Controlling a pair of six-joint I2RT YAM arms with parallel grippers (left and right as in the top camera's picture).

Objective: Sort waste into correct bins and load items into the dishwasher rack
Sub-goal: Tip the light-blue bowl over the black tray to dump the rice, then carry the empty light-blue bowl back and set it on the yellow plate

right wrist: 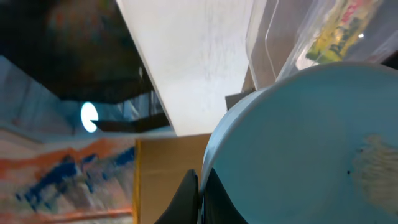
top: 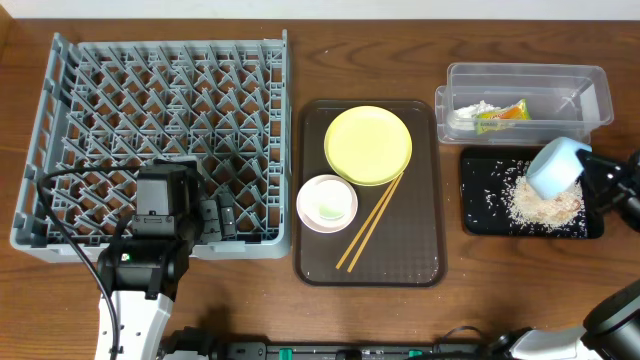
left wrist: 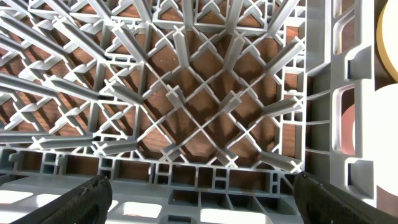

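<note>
– Wooden bench [top: 480,300], got it. What's the biggest thing on it, that grey crate?

– Yep, the dishwasher rack [top: 160,110], over on the left. The left arm [top: 160,215] hangs over its near edge. In the wrist view the left jaws are spread wide, with just grid and pegs underneath.

– And the middle?

– Brown serving tray [top: 400,255], just right of the rack. The yellow plate [top: 368,145] sits at its far end. The pinkish-white bowl [top: 327,203] is right up against the plate's near-left edge, and something pale sits inside it, can't tell what. The chopsticks [top: 372,222] lie slanted from beside the plate's rim toward the near edge.

– Bins?

– Far right is the clear tub [top: 520,68], with the green-yellow wrapper [top: 503,114] and the crumpled white paper [top: 476,107] inside. Just nearer than that is the black tray [top: 478,175].

– Where's the blue one?

– The light blue bowl [top: 553,167] is up off the bench, tipped on its side over the black tray. The right arm [top: 615,185] reaches in from the right, and the right jaws are pinched on the bowl's rim. The wrist view shows a dark finger tight against the edge. The rice scraps [top: 540,205] sit in a heap on the black tray below the bowl, with loose grains scattered to the left. A smear inside the bowl might be more of it, too blurry to say.
</note>
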